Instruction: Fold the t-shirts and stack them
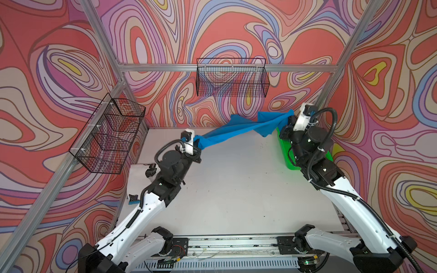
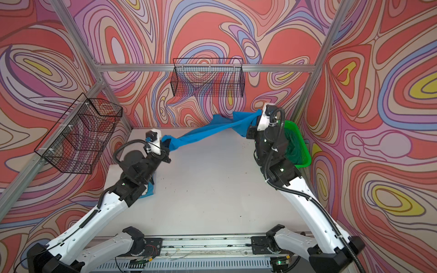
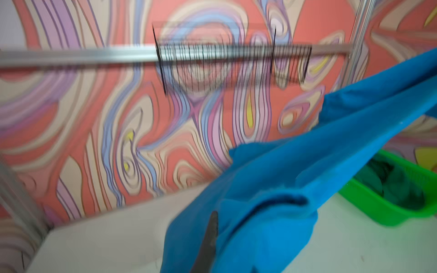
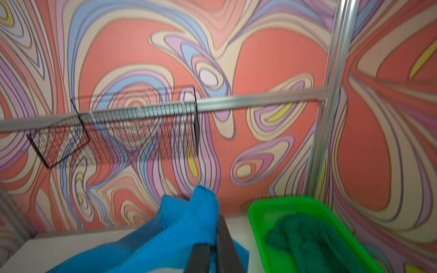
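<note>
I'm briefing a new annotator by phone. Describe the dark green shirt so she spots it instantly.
On the white table, go to the far right corner, where a bright green mesh basket sits. The dark green t-shirt lies crumpled inside it. Unlike the bright blue t-shirt stretched in mid-air, it is darker and bunched.

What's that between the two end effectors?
The bright blue t-shirt, stretched from the left end effector to the right end effector; both top views show it.
</note>
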`<state>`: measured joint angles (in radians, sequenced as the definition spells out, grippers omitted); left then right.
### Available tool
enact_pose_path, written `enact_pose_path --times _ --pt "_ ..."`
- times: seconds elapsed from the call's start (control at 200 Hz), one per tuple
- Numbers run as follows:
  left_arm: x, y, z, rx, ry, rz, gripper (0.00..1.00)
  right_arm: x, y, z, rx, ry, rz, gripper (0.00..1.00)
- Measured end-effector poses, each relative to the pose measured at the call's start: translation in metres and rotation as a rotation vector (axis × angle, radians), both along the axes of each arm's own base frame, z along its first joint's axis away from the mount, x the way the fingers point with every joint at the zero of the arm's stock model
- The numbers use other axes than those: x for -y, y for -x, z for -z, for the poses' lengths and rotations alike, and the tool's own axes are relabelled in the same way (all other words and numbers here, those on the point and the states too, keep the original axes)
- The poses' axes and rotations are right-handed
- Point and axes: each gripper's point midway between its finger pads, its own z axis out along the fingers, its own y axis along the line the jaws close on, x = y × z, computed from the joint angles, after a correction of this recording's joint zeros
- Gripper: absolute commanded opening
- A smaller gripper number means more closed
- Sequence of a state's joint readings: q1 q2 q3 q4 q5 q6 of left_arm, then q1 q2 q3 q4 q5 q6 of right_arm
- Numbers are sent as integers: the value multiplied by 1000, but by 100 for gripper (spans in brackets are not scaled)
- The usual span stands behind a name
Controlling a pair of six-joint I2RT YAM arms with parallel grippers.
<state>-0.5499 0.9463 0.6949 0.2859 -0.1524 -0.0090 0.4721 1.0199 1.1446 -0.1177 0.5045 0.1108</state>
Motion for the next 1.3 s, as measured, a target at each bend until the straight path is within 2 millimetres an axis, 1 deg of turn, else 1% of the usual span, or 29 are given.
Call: enact_pose_path --times 0.01,0.015,0.065,0.1,0.17,0.195,0.22,0.235,0.29,0.32,0.361,0.401,0.466,0.486,0.496,0.501,0.511,0.531,0.556,0.626,0.676,0.796,0.851,0.916,0.971,1.062,1.157,1.227,1.297 --pt "2 4 8 -11 -5 6 24 0 2 6 -9 -8 -7 0" --pt "3 7 18 -26 -11 6 25 0 3 10 -16 -12 -9 0" --pt "14 32 62 -82 -39 38 31 3 19 48 -84 -57 -36 0" --pt "21 50 86 -110 -56 59 34 3 30 76 -138 -93 -60 0" --pt "37 85 124 -149 -79 111 38 1 50 124 -245 -156 -109 0" --pt "40 94 134 -159 -87 120 43 0 57 141 -288 -174 -124 0" --pt "44 107 143 -166 -92 137 54 -1 64 157 -329 -193 -140 0" --pt "47 115 148 -167 -97 147 57 -1 70 167 -357 -205 -149 0" --pt "52 137 159 -167 -104 172 66 -2 90 202 -456 -245 -174 13" --pt "55 150 160 -163 -100 186 80 -4 99 213 -491 -266 -191 21" --pt "58 164 158 -148 -88 198 86 -5 113 224 -535 -302 -213 29" --pt "60 174 152 -131 -71 200 92 -7 123 228 -562 -342 -231 33" --pt "60 185 141 -114 -57 187 93 -8 135 225 -594 -385 -242 39" --pt "59 186 138 -111 -56 180 95 -6 137 223 -604 -397 -235 47" --pt "59 186 136 -110 -54 172 96 -6 138 223 -609 -397 -233 48" --pt "58 186 135 -110 -53 169 97 -5 139 222 -611 -408 -228 54" --pt "58 186 133 -110 -51 164 99 -5 140 221 -614 -415 -226 58" --pt "56 186 129 -107 -47 145 100 -4 141 219 -618 -418 -221 63" --pt "54 184 123 -103 -40 121 100 -3 143 216 -622 -432 -217 65" --pt "48 177 110 -96 -22 66 100 5 150 207 -636 -447 -181 67" --pt "41 168 107 -107 -16 22 100 11 152 200 -640 -448 -149 68" --pt "21 135 110 -181 -3 -74 100 23 150 181 -626 -423 -81 69" --pt "16 122 113 -231 0 -96 100 25 146 175 -623 -398 -65 69" --pt "21 107 111 -305 5 -100 100 24 139 173 -636 -357 -52 70" --pt "38 94 107 -371 14 -82 100 20 130 175 -660 -319 -45 70" --pt "73 79 117 -485 10 -37 100 11 114 187 -709 -266 -39 70" --pt "105 71 146 -624 2 0 100 5 105 199 -731 -242 -43 70" --pt "116 68 170 -727 13 2 99 3 102 201 -732 -233 -52 70" --pt "118 64 195 -828 32 -22 98 1 99 199 -721 -230 -61 71"
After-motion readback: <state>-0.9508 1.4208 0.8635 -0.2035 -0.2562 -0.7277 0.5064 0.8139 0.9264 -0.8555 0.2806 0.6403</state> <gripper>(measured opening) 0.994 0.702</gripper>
